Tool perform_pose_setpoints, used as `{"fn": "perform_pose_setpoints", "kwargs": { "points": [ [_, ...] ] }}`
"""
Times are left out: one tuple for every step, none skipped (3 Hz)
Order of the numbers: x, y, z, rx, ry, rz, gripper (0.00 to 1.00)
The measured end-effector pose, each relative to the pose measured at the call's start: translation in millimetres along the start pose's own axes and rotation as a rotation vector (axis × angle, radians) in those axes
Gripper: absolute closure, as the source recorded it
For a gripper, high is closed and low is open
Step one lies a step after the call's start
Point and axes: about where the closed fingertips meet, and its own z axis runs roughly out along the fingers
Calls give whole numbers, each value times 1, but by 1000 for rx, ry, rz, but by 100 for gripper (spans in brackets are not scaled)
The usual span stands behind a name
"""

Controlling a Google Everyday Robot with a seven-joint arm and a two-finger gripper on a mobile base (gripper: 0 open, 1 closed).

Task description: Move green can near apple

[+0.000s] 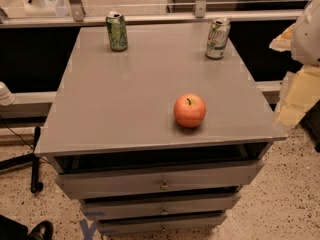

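The green can (pixel 116 31) stands upright at the far left corner of the grey cabinet top (pixel 125 99). The apple (pixel 190 110), red-orange with a short dark stem, sits near the front right of the top. They are far apart, with most of the top between them. My gripper (pixel 296 96) shows as a pale cream shape at the right edge of the view, beyond the cabinet's right side, with the white arm (pixel 306 29) above it. It is off the top and touches neither the can nor the apple.
A mostly white can with green lettering (pixel 218 38) stands at the far right corner of the top. The cabinet has drawers (pixel 160 181) below its front edge. A rail (pixel 150 18) runs behind the cabinet. A dark stand (pixel 35 159) is on the floor at the left.
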Motion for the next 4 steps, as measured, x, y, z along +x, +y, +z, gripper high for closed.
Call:
{"fn": "perform_pose_setpoints", "kwargs": {
  "points": [
    [0, 0, 0, 0, 0, 0, 0],
    [-19, -16, 14, 11, -86, 44, 0],
    [-62, -49, 43, 14, -237, 102, 0],
    [-120, -87, 65, 40, -396, 154, 0]
  ]
}}
